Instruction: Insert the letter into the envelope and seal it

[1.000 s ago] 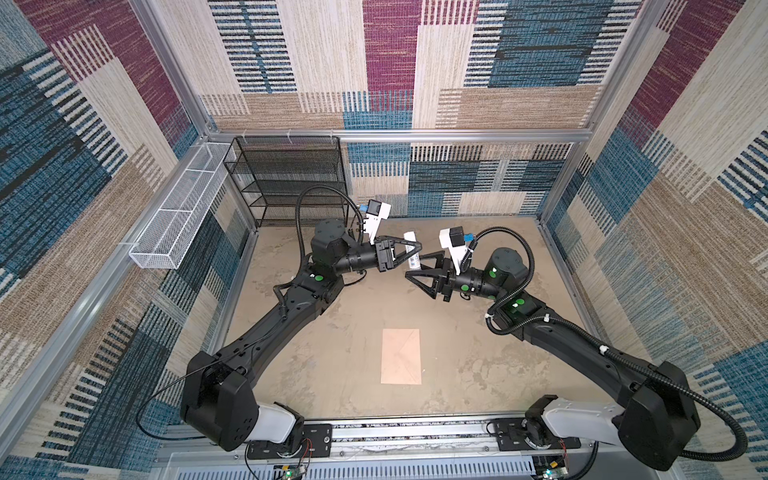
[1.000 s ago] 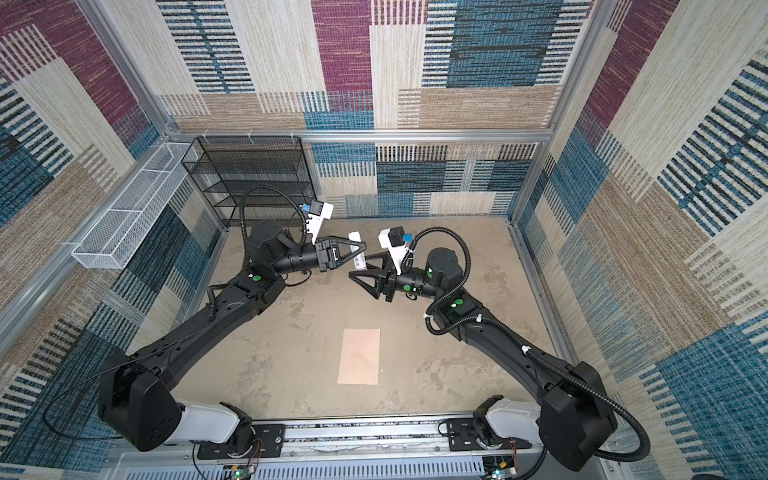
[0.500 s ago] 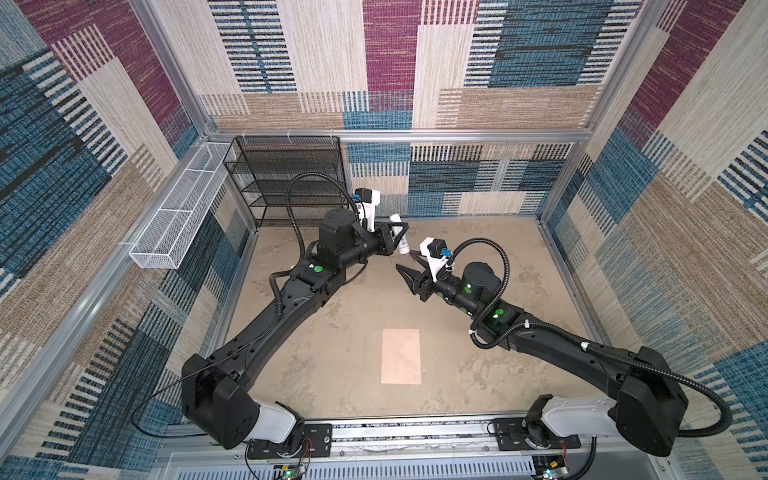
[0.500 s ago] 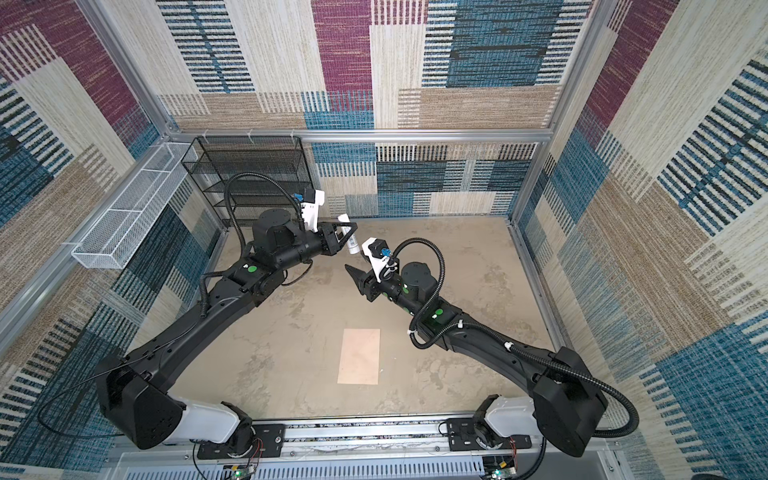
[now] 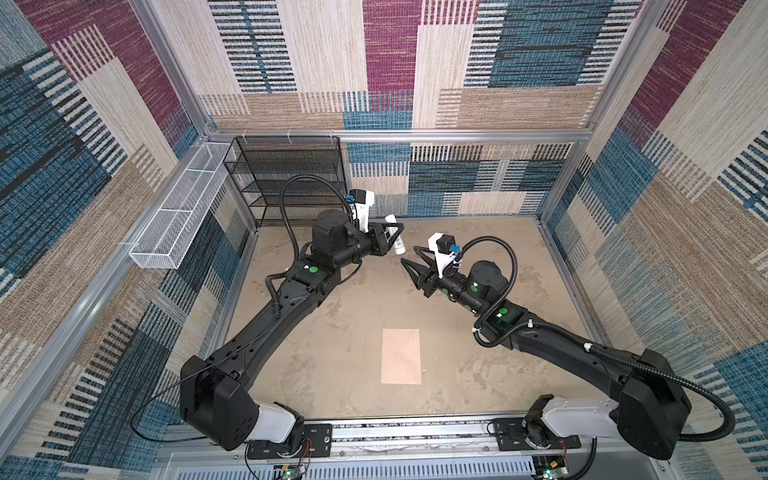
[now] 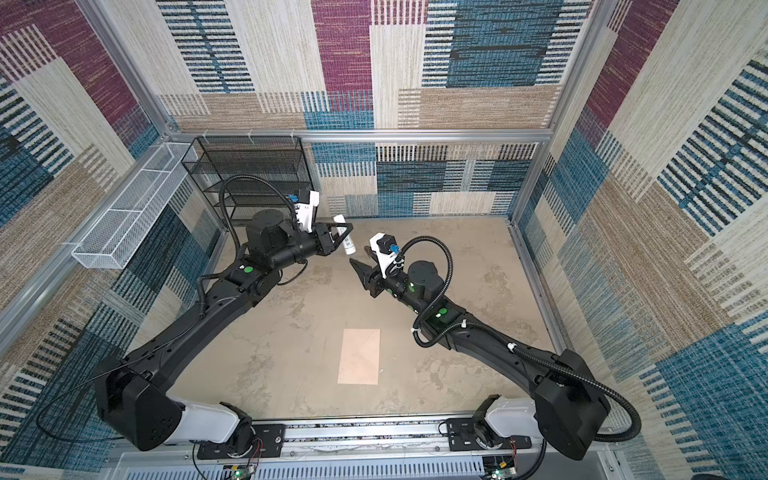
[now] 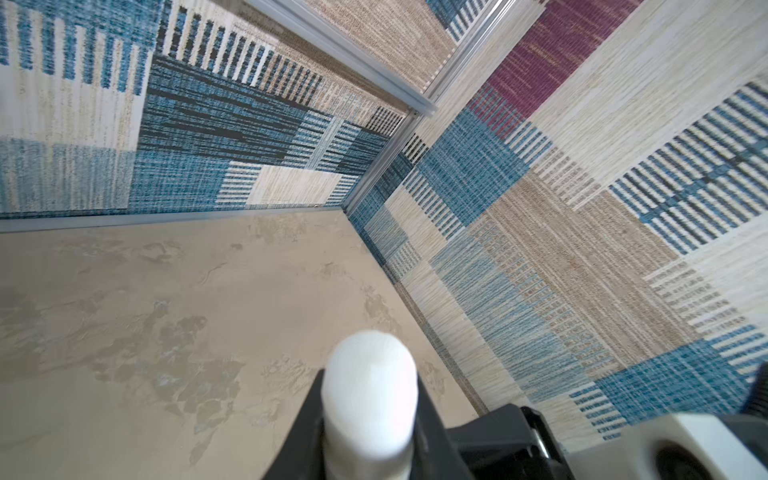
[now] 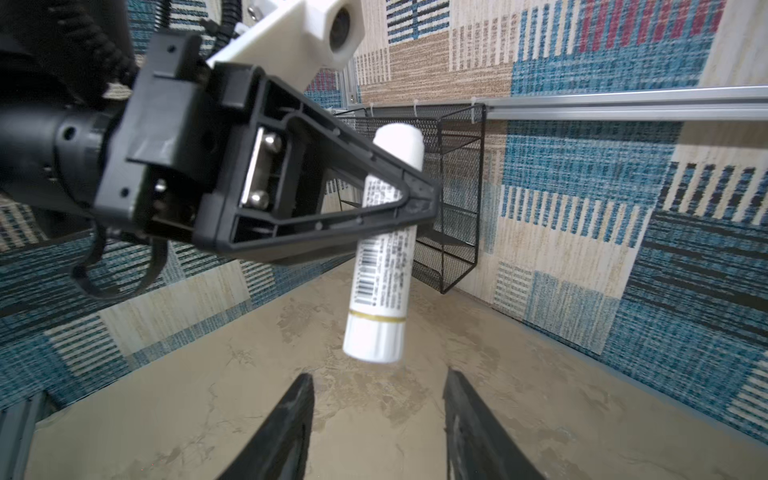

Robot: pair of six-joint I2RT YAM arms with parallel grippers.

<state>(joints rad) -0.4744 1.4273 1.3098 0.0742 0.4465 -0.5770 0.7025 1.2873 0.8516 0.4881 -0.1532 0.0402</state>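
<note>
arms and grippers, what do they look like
The left arm and right arm are matte black with white base sections, round green marks and ribbed black cables. The left gripper and right gripper have black triangular open-frame fingers, each with a white camera mount and blue plug.

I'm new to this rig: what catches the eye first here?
Raised over the far end of the table, the left claw is shut on a white tube. The right claw faces it, jaws apart and empty. A peach envelope lies flat near the front middle.
</note>
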